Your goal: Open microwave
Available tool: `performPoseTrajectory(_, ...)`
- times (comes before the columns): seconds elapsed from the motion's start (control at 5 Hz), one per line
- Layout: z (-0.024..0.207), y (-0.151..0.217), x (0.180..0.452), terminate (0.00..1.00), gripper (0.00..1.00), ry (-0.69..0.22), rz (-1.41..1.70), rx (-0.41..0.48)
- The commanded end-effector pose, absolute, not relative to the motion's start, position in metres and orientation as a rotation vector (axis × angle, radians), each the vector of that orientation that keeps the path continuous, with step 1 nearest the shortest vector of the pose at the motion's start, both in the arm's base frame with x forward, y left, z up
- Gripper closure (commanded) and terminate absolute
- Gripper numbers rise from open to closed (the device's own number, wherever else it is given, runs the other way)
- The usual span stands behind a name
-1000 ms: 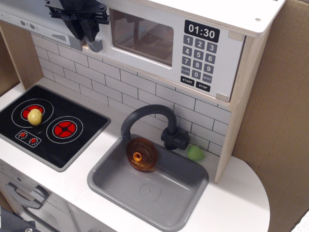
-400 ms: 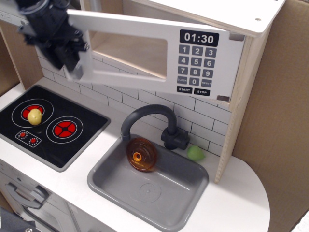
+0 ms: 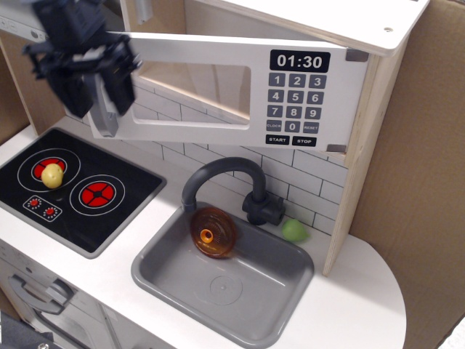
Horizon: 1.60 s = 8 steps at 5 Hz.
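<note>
The microwave (image 3: 378, 80) is a pale wooden box at the top of the toy kitchen. Its wide white door (image 3: 185, 132) is hinged on the right and stands swung out toward me, showing the wooden inside behind the clear window (image 3: 196, 86). The black clock display (image 3: 300, 61) reads 01:30 above the grey keypad (image 3: 293, 109). My black gripper (image 3: 100, 87) is at the door's free left edge, shut around the grey vertical bar handle (image 3: 106, 123), whose lower end sticks out below the fingers.
Below are a black hob (image 3: 109, 218) with red rings and a yellow ball (image 3: 52, 175) on one ring. A grey sink (image 3: 167, 273) holds an orange disc (image 3: 213, 233) under a dark faucet (image 3: 218, 169). A green ball (image 3: 294, 230) lies behind the sink. Cardboard wall (image 3: 414, 189) stands at right.
The door went from shut to swung open. My gripper moved left and toward me with the handle since the last frame.
</note>
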<state>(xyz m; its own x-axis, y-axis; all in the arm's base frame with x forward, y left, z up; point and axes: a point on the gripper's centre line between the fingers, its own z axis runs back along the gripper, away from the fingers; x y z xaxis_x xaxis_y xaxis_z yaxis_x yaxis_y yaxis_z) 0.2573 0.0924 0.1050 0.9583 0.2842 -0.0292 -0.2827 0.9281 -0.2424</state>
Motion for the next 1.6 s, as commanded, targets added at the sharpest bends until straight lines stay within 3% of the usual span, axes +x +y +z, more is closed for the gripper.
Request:
performPoseTrajectory(0.0,0.175,0.103,0.298,0.00,0.00,-0.106,0.392,-0.311)
performPoseTrajectory(0.2,0.186,0.123,0.320,0.00,0.00,-0.147,0.461,-0.341)
performPoseTrajectory(0.6,0.168,0.155,0.348,0.00,0.00,-0.185,0.578,-0.264)
performPoseTrajectory(0.8,0.137,0.146,0.343,0.00,0.00,-0.158,0.502,-0.166)
performPoseTrajectory(1.0,0.118,0.120,0.326,0.00,0.00,-0.147,0.440,-0.141)
performPoseTrajectory(1.2,0.101,0.078,0.313,0.00,0.00,-0.150,0.373,-0.130)
performPoseTrajectory(1.4,0.089,0.038,0.295,0.00,0.00,-0.151,0.254,-0.189)
